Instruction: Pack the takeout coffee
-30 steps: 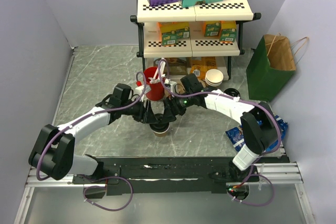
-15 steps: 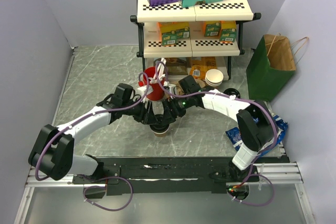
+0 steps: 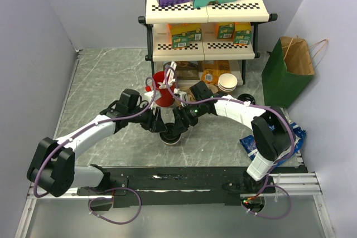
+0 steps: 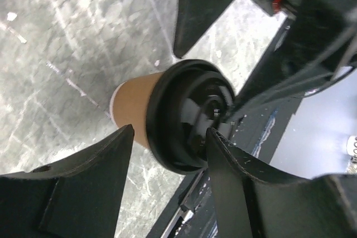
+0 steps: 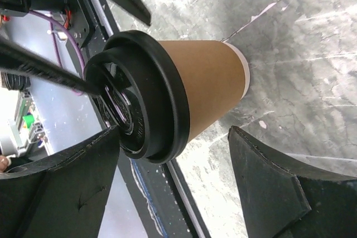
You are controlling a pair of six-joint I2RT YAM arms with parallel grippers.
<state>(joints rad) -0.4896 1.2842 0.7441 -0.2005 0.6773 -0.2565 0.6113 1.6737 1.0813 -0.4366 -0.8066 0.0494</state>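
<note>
The table (image 3: 100,82) is a grey stone-look slab with pale veins, closed in by plain lilac-grey walls (image 3: 33,37) on the left, far and right sides. A black rail (image 3: 184,179) runs along its near edge, where the arms are mounted.

The takeout coffee (image 3: 170,136) stands upright on the table near the middle, toward the near edge, its black lid on. Both arms reach in over it from either side. In the left wrist view the left hand (image 4: 167,132) has its fingers (image 4: 89,188) spread apart, straddling the cup at the lid. In the right wrist view the right hand (image 5: 174,132) is likewise spread wide, and bare table shows between one finger and the brown cup wall.

Just beyond the hands stands a red cup (image 3: 163,90). Against the far wall is a shelf rack (image 3: 167,6) loaded with boxes, with a stack of pale cups (image 3: 227,82) at its foot. A green paper bag (image 3: 287,79) stands at the right.
</note>
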